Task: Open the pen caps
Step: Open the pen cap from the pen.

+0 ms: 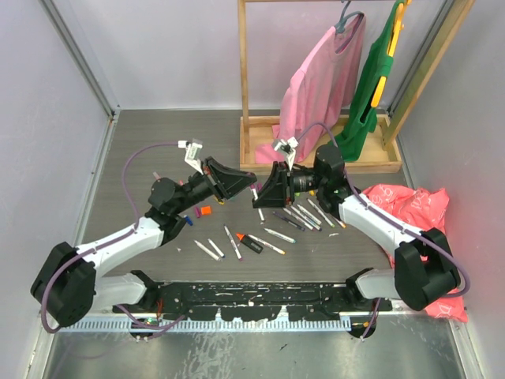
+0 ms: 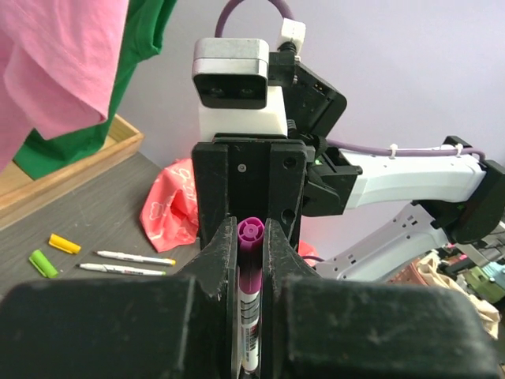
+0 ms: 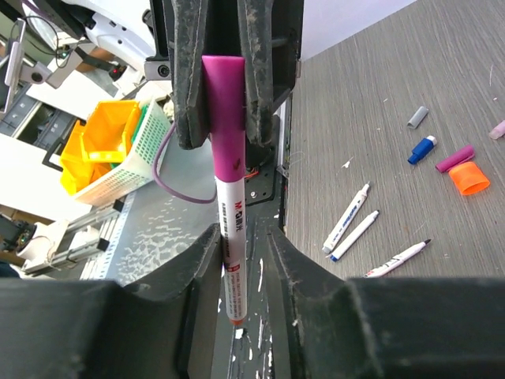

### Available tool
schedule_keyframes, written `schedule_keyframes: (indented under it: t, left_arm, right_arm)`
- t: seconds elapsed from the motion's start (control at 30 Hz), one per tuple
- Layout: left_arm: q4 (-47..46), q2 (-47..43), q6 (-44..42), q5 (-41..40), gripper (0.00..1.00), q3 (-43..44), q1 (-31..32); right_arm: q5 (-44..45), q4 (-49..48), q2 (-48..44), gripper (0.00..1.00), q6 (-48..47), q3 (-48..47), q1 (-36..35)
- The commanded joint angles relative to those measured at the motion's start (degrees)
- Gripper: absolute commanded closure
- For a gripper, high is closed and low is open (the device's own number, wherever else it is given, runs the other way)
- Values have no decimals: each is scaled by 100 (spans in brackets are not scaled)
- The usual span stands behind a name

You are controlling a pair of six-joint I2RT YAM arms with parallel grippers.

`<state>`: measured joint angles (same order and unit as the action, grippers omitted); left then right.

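1. The purple cap (image 3: 224, 118) is pinched between the jaws of the left gripper (image 3: 225, 130), which are closed tight on it. The pen hangs in the air over the middle of the table (image 3: 379, 79), just far of the pens (image 1: 293, 225) lying there.
2. The right gripper (image 3: 241, 260) has its jaws slightly parted around the white barrel (image 3: 230, 245) below the cap. A sliver of gap shows on one side, so it appears to flank the barrel rather than clamp it.
3. Main risk: with that slack hold, any pull by the left arm would likely drag the whole pen along, and the cap would stay seated.
4. Second risk: if the cap does pop free while the barrel is unclamped, the barrel could drop and roll among the pens and loose caps, such as the orange cap (image 3: 469, 178).
5. Third risk: off-axis pulling could tilt the pen in the jaws or let it slip.
6. Materials: the cap is a smooth, glossy, round plastic sleeve. The barrel is a thin, hard white tube with print on it. The fingers are matt black with flat inner faces, and the tabletop has a grey wood grain.
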<state>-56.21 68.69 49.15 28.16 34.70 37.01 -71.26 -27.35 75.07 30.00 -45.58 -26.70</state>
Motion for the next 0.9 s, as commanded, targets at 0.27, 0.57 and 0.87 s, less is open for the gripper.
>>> schedule_keyframes:
  t: [0.27,0.57,0.87]
  left_arm:
    - [979,-603,-887,-1309,100,685,-180]
    - [913,-546,12,-1287,100,1980,-2241]
    - [1613,-790,46,-795,100,1676,-3010]
  right_arm:
    - [464,678,126,99,-576,-419,-237]
    - [345,666,704,99,-631,-451,-690]
    - [553,1317,877,99,-1203,-679,-828]
